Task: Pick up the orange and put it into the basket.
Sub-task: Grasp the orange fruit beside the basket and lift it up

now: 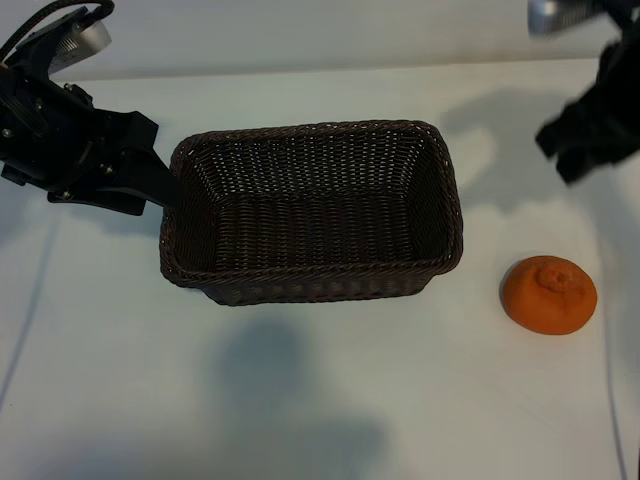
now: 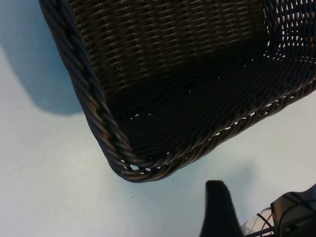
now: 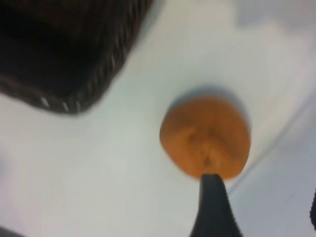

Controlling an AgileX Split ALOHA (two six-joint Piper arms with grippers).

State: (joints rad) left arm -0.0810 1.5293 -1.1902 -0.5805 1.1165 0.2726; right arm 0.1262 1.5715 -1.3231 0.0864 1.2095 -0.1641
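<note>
The orange (image 1: pixel 548 294) sits on the worktop (image 1: pixel 320 400), lower right, clear of the basket (image 1: pixel 310 212) (centre frame). Right pincer (image 1: pixel 590 125) hangs apart above it; left pincer (image 1: pixel 150 185), fingers apart, sits at the basket's left end.

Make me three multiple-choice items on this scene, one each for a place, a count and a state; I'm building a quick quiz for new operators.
1. Where does the orange lie?
A. Inside the basket
B. On the table, on the right arm's side of the basket
C. Between the left arm's jaws

2. How many oranges are in view?
A. One
B. Two
C. Three

3. What is in the basket now?
A. The orange
B. Nothing
C. A cloth

Answers:
1 B, the exterior view shows it on the white table, apart from the basket.
2 A, only one fruit shows in the exterior and right wrist views.
3 B, its woven floor is bare.
</note>
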